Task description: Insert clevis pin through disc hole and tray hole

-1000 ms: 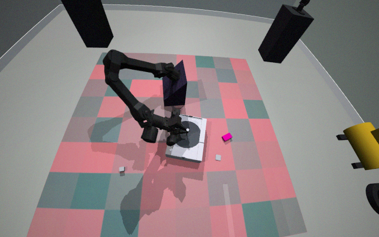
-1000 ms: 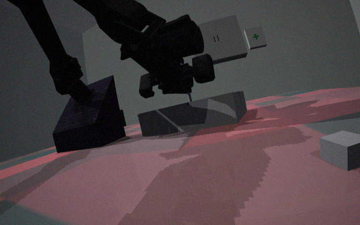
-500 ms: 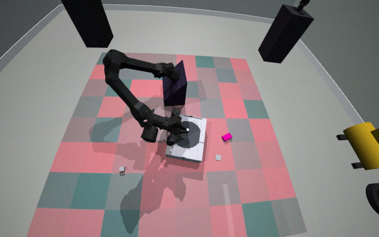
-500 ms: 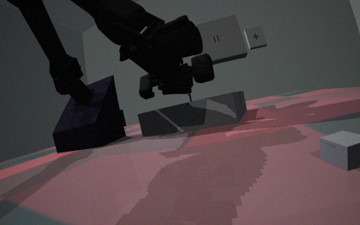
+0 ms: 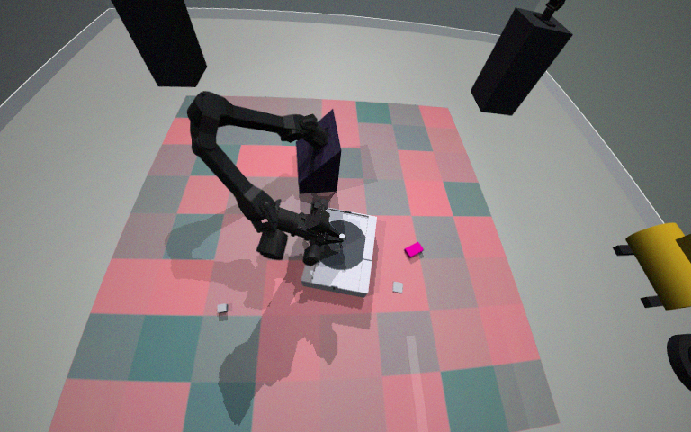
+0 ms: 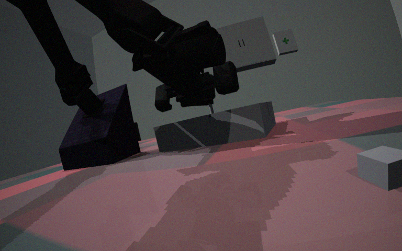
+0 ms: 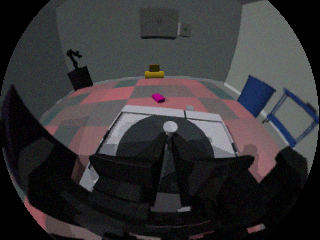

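Note:
The grey disc (image 5: pixel 351 255) (image 7: pixel 137 137) lies flat inside the rimmed pale steel tray (image 5: pixel 356 280) (image 6: pixel 183 137). My gripper (image 5: pixel 339 237) (image 7: pixel 168 135) is shut on the steel pin (image 5: pixel 342 236) (image 6: pixel 211 109) (image 7: pixel 170 127) near the middle of the disc. The pin's round light head shows at the fingertips, facing up. In the exterior view the pin's shank reaches down from under the gripper to the tray's top edge. Its lower tip and both holes are hidden, so I cannot tell if the tip is in a hole.
A dark purple slanted block (image 5: pixel 318 163) (image 6: pixel 97 133) stands behind the tray, with the arm's base on it. A magenta block (image 5: pixel 413 249) (image 7: pixel 158 98) and a small grey piece (image 5: pixel 397 287) lie right of the tray. A small white block (image 5: pixel 221 308) (image 6: pixel 380 155) lies front left.

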Robot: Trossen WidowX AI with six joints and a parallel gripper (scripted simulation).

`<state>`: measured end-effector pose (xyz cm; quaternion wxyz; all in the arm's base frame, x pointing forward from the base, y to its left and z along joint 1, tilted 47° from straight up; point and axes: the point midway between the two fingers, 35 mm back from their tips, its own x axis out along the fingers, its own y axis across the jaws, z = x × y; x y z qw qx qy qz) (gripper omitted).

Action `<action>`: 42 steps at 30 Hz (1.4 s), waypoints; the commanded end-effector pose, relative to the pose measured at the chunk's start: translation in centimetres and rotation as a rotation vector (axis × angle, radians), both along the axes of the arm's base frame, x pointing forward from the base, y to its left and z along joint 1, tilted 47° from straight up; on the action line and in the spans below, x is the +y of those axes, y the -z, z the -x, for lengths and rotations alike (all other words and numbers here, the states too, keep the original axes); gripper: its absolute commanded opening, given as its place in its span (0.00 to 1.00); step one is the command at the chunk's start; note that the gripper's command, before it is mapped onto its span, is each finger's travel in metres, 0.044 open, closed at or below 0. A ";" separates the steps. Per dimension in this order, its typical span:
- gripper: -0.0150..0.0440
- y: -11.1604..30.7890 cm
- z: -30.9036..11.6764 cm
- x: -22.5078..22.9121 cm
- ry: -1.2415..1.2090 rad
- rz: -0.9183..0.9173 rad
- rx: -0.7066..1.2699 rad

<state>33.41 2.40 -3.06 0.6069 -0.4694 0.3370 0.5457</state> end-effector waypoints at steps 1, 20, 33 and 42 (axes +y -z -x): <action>0.25 0.0 0.1 -0.1 -0.001 -0.004 0.004; 0.25 0.0 -0.6 0.2 0.008 0.017 0.007; 0.25 0.1 -0.8 0.3 0.008 0.017 0.007; 0.25 0.1 -1.0 0.4 0.008 0.017 0.007</action>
